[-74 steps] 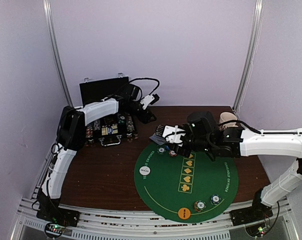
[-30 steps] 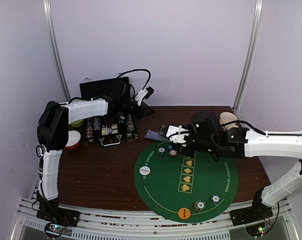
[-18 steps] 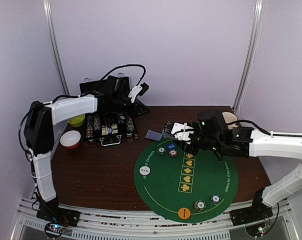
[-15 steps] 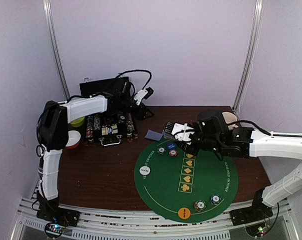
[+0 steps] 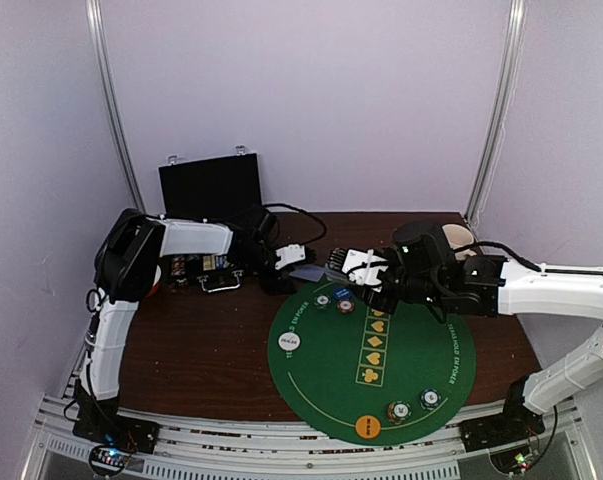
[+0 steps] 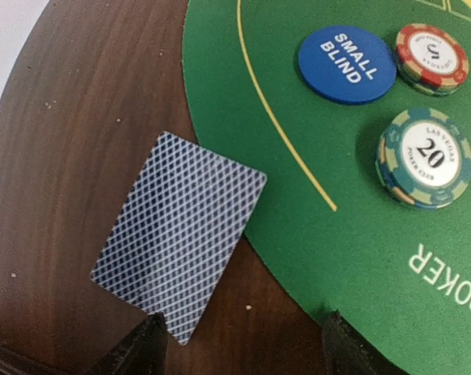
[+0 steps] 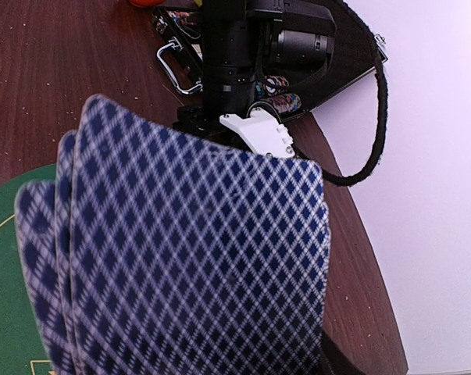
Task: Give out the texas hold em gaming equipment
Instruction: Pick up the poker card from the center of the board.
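From above, the left jaws hung spread over a face-down card [image 5: 306, 272] by the green mat's [image 5: 321, 400] far rim, while the right jaws pinched fanned cards [image 5: 341, 262]. Left wrist: the card lay loose on the brown bench [image 6: 79, 117], one corner at the mat's edge. Right wrist: the fanned cards filled the lower middle of the frame.

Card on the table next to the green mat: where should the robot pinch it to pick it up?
The card lies flat, face down, so pinching from straight above probably won't catch it. Best bet is the corner lying over the green mat's edge: slide one of the left gripper's open jaws under there, coming low from the mat side.
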`<action>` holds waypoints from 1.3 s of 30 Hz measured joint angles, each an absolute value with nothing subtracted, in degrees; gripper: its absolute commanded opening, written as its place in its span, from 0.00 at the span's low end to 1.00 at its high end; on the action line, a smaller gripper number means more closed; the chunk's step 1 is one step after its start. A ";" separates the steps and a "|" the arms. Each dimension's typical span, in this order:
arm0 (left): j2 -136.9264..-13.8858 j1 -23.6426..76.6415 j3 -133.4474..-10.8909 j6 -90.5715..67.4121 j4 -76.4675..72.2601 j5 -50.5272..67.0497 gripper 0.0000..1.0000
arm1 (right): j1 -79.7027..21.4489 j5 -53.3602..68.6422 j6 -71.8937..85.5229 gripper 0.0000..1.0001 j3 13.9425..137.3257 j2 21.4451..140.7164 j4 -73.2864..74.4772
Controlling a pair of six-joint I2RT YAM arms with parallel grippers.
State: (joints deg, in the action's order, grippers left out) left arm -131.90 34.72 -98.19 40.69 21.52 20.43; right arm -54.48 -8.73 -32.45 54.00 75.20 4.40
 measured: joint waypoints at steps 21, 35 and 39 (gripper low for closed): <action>-133.38 41.65 -93.27 50.24 1.65 0.89 0.03 | -54.48 -8.62 -31.51 0.43 54.00 74.22 4.71; -129.82 42.09 -87.00 38.50 -6.59 -4.43 0.00 | -54.37 -9.23 -31.07 0.43 53.98 73.28 5.08; -121.03 42.11 -83.77 29.56 -2.98 -5.06 0.00 | -53.30 -9.54 -30.94 0.43 53.82 72.42 5.17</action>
